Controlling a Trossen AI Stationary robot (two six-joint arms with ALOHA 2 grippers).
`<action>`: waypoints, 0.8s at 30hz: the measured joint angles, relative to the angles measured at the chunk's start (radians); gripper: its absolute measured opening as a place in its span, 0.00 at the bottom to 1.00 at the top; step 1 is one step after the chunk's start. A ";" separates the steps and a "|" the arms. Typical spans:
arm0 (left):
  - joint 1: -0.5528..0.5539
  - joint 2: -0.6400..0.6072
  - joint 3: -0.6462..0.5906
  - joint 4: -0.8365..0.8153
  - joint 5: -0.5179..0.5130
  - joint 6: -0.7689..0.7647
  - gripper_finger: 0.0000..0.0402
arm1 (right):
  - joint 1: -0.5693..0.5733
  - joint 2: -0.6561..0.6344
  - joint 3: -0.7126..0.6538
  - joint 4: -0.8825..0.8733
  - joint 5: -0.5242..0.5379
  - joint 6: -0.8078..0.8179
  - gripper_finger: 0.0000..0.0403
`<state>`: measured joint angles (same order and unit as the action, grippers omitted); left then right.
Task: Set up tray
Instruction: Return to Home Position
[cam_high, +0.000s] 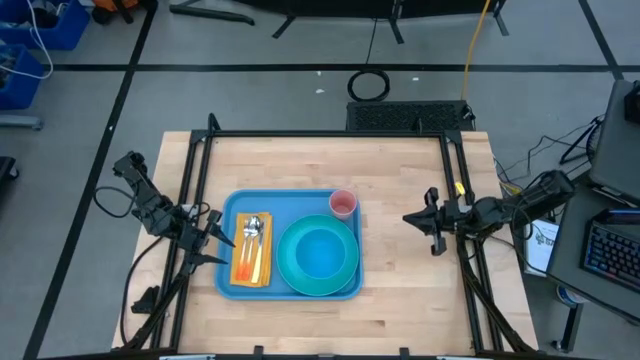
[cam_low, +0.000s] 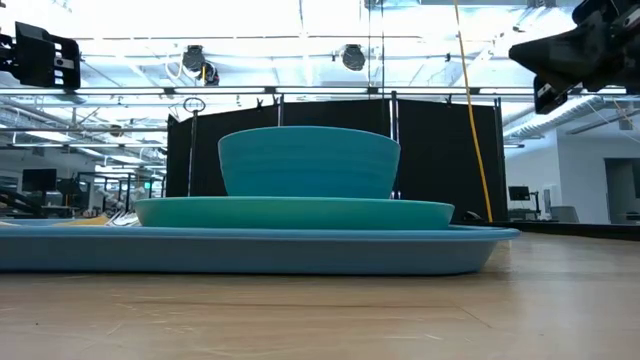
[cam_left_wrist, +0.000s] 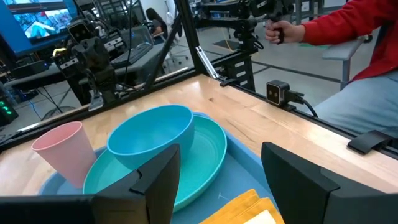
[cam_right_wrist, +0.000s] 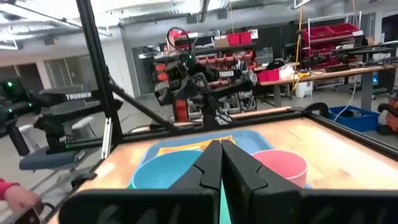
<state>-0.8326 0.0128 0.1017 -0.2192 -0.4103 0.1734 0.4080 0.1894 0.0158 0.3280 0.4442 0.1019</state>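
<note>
In the middle of the wooden table (cam_high: 400, 300), nearer its left side, the light-blue tray (cam_high: 295, 207) is laid flat. On its right half a teal plate (cam_high: 290, 275) carrying a blue bowl (cam_high: 320, 250) is set. A pink cup (cam_high: 343, 204) is placed at the corner just beyond the plate, and a yellow napkin (cam_high: 245, 262) with cutlery is laid along the left side. The left gripper (cam_high: 218, 238) is positioned at the tray's left rim, jaws partly open with nothing between them, facing across the napkin. The right gripper (cam_high: 410, 218) is seen well apart from the tray's right rim, over bare wood, jaws pressed together and pointed toward the tray.
</note>
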 joint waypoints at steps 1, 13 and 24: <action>0.000 0.000 0.000 0.000 0.000 0.000 0.57 | 0.000 -0.014 0.000 -0.017 0.000 0.002 0.00; 0.000 0.000 0.000 0.000 0.000 0.000 0.57 | 0.000 -0.026 0.000 -0.050 0.000 -0.167 0.00; 0.000 0.000 0.000 0.000 0.000 0.002 0.57 | 0.000 -0.026 -0.001 -0.050 0.000 -0.167 0.00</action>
<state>-0.8329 0.0128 0.1017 -0.2192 -0.4104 0.1755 0.4076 0.1631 0.0151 0.2785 0.4438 -0.0653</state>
